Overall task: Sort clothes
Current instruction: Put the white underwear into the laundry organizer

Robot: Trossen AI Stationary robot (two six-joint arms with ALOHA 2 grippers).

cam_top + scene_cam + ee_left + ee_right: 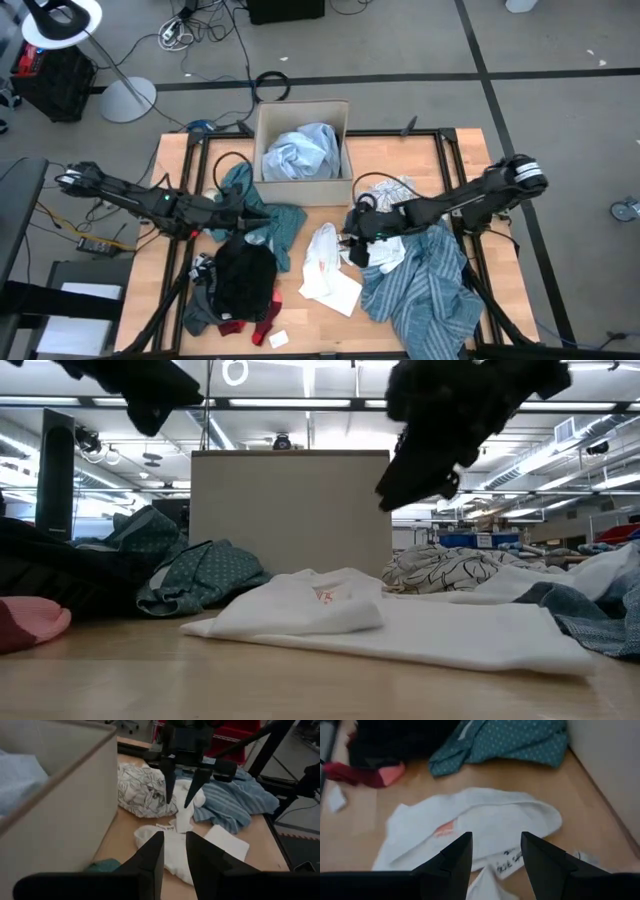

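Right pincer (349, 243) hovers open and empty over the crumpled white cotton garment with a red print (325, 268) at mid-counter, fingers apart in its wrist view with the cloth directly beyond them. Left pincer (268, 213) sits near the box's front wall above the teal dotted fabric piece (283, 222), fingers slightly parted, nothing between them.

Progress, judged from layout: early. Only one item looks sorted: a large light-blue shirt (302, 152) bunched inside the tan cardboard box (300, 187) at the counter's far edge, centre.

Still loose on the light wooden counter (310, 320):
- white garment, centre, nearest the right pincer
- teal piece, just in front of the box's left corner
- black fabric heap (244, 277) toward the front-left, with a grey piece under it
- small red items (255, 328) at the front-left edge, touching the black heap
- blue-white striped shirt (418, 288) spread over the front-right corner
- white piece with black line pattern (398, 190) right of the box, partly under the right arm

Likely next pick is the white garment, going by the right pincer's position. Most of the job remains.
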